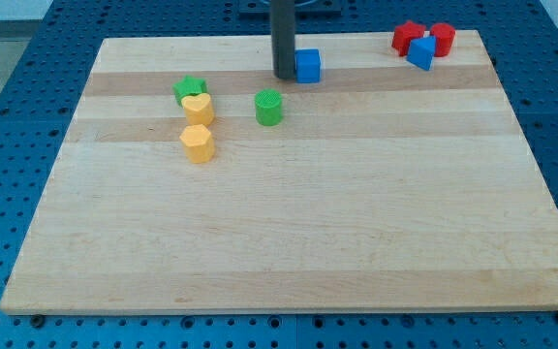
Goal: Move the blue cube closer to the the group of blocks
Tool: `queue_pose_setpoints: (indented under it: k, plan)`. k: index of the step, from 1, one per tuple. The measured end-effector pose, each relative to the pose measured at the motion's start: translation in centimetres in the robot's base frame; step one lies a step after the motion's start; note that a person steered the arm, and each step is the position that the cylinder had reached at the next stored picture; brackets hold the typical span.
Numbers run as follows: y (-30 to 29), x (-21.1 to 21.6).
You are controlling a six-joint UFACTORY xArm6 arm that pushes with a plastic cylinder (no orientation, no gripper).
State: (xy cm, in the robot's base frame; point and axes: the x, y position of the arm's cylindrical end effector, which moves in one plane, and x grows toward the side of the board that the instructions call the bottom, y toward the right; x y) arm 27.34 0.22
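Observation:
The blue cube (pixel 308 65) sits near the board's top edge, a little right of centre. My tip (pixel 286 75) stands right against the cube's left side, touching or nearly touching it. To the lower left lies a group of blocks: a green star-like block (pixel 190 90), a yellow heart-shaped block (pixel 199 109) just below it, a yellow hexagonal block (pixel 199 142) lower down, and a green cylinder (pixel 269 107) to their right. The green cylinder is the group block closest to the cube.
At the top right corner stand a red star-like block (pixel 406 38), a red cylinder (pixel 443 38) and a blue wedge-like block (pixel 419 53), clustered together. The wooden board (pixel 289 233) lies on a blue perforated table.

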Motion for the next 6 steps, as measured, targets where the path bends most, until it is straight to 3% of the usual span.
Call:
queue_pose_setpoints:
  k: [3, 6]
  plan:
    - [9.1, -1.0]
    - [10.9, -1.1]
